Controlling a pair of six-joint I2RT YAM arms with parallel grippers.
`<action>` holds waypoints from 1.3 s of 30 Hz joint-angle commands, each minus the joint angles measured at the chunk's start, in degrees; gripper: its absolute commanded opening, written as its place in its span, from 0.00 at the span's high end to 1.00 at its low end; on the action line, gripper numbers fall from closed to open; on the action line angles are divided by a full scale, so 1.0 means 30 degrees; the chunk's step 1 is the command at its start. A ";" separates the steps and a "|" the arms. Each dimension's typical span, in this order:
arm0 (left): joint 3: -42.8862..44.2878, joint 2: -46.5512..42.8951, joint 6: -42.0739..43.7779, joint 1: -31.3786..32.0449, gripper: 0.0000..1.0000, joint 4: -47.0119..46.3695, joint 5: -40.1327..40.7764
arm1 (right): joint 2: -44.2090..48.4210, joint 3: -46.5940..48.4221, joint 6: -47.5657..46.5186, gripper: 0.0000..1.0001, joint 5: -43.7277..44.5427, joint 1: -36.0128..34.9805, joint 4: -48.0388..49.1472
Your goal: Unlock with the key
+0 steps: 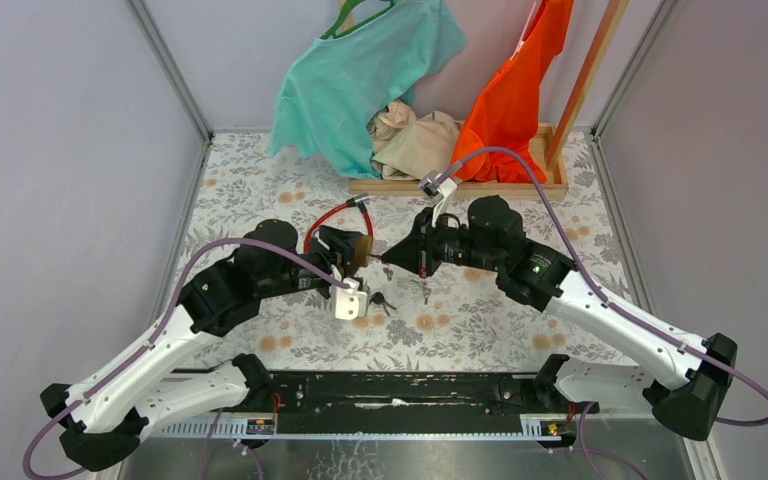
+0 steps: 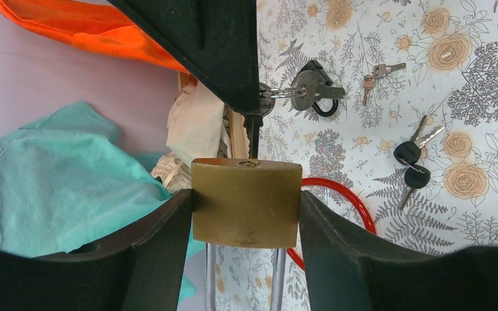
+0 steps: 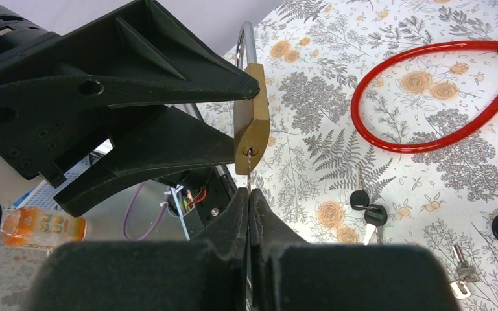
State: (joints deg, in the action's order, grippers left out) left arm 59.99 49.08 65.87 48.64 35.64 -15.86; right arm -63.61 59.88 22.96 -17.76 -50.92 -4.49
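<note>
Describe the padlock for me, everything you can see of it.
The padlock has a rectangular, brass-coloured, lightly scuffed body and a silver shackle, both legs entering it. The left gripper clamps its sides in its jaws, held aloft, keyhole toward the right gripper, whose key has its tip at the keyhole.

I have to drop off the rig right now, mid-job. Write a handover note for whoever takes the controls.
Left hand: shut on the brass padlock, gripping its sides, keyway facing the right hand.
Right hand: shut on the key; its tip is at the keyway, but I cannot tell how deep it sits.
Lying loose nearby: red cable lock, black-headed keys, silver keys.
Done: padlock and key are held and lined up.
Left: seat the key fully, turn it, free the shackle.
</note>
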 commanded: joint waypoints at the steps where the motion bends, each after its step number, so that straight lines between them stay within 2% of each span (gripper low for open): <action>1: 0.0378 -0.0344 0.0689 0.0952 1.00 -0.4566 -0.3671 | -0.0585 0.0149 0.0880 1.00 -0.1180 0.0329 0.2666; 8: 0.0099 -0.0069 0.0058 0.1064 1.00 -0.5666 -0.2223 | -0.0823 -0.0838 0.3104 1.00 -0.1873 0.0302 0.4480; 15: 0.0662 0.0226 -0.1287 0.1072 1.00 -0.5712 -0.2266 | -0.0026 -0.1966 0.2307 1.00 -0.1141 0.0225 0.5019; 26: 0.0656 0.0373 -0.0743 0.1108 1.00 -0.5254 -0.2275 | -0.0655 -0.0685 0.1654 0.99 -0.1776 0.0161 0.4216; 27: 0.0684 0.0387 -0.0730 0.1119 1.00 -0.5258 -0.2185 | -0.0626 -0.0689 0.1709 0.75 -0.1821 0.0160 0.4188; 28: 0.0662 0.0364 -0.0713 0.1099 1.00 -0.5258 -0.2046 | -0.0457 -0.0807 0.1720 0.56 -0.1673 0.0160 0.4166; 30: 0.0589 0.0315 -0.0644 0.1111 1.00 -0.5231 -0.1771 | 0.0200 -0.1158 0.1509 0.25 -0.0935 0.0192 0.4049; 31: 0.0537 0.0267 -0.0633 0.1127 1.00 -0.5229 -0.1683 | 0.0532 -0.1312 0.1285 0.15 -0.0518 0.0211 0.3933; 32: 0.0468 0.0198 -0.0588 0.1144 1.00 -0.5229 -0.1661 | 0.0790 -0.1464 0.1129 0.11 -0.0192 0.0203 0.3911; 34: 0.0375 0.0111 -0.0535 0.1138 1.00 -0.5230 -0.1720 | 0.0818 -0.1514 0.0995 0.09 -0.0088 0.0213 0.3977; 36: 0.0381 0.0134 -0.0512 0.1139 1.00 -0.5229 -0.1801 | 0.0425 -0.1184 0.0949 0.14 -0.0097 0.0221 0.3658; 39: 0.0424 0.0145 -0.0488 0.1130 1.00 -0.5229 -0.1785 | 0.0038 -0.0921 0.1025 0.27 -0.0422 0.0214 0.4083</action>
State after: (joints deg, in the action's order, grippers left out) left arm 59.64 50.83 63.18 51.72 28.49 -20.01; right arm -62.81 54.81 26.85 -19.33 -50.00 5.06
